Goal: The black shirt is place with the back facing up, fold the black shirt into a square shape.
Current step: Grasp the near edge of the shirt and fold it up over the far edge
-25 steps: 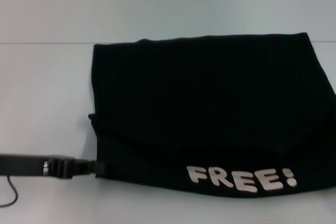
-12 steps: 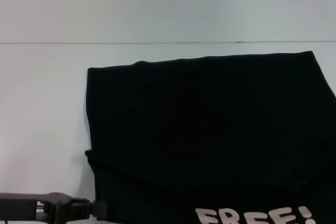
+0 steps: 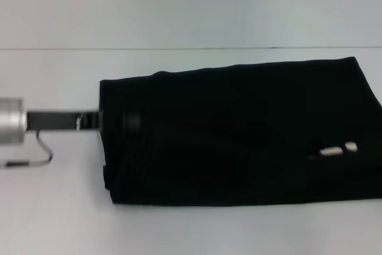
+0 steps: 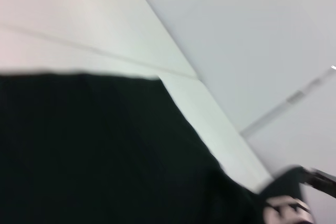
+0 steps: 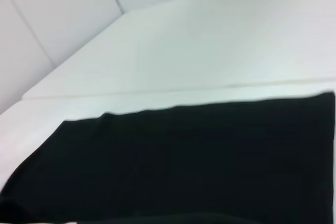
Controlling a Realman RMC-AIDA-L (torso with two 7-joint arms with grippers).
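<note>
White table (image 3: 179, 231) carries black shirt (image 3: 239, 135), being folded (pale lettering barely visible), spread toward right side.

i saw flat, even light from overhead, bright on the pale table (image 3: 191, 231) with hardly a shadow and no glare. the shirt (image 3: 239, 135) read as one matte black mass, its folds nearly lost in the dark. the head view was soft all over. the left wrist view was smeared with motion blur, and the right wrist view was hazy too.
</note>
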